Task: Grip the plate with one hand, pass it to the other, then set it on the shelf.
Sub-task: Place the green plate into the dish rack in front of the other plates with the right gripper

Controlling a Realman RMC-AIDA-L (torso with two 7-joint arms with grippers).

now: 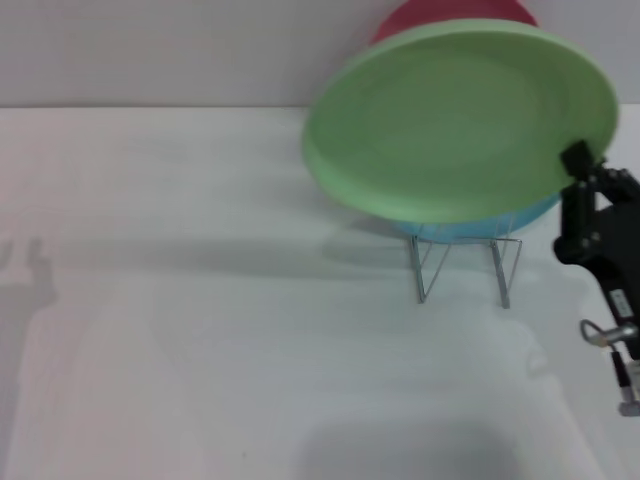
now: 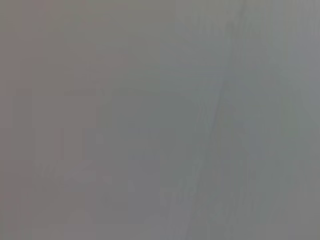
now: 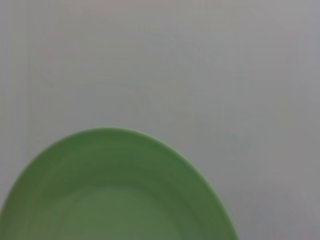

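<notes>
Plate (image 1: 460, 120), light-green, stiff, probably slick, I hold by its rim edge, right gripper (image 1: 580, 170) clamped there, above the wire rack (image 1: 465, 265).

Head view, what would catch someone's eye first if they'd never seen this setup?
The big light-green plate, held tilted in the air at upper right, dominates. The right gripper pinches its right rim. Below and behind it stands the wire rack on the white table, holding a blue plate and a red plate.

Light-green plate (image 1: 460, 120), turquoise-blue plate (image 1: 530, 215), red plate (image 1: 450, 15), silver wire shelf (image 1: 465, 268), black tool (image 1: 580, 170).
</notes>
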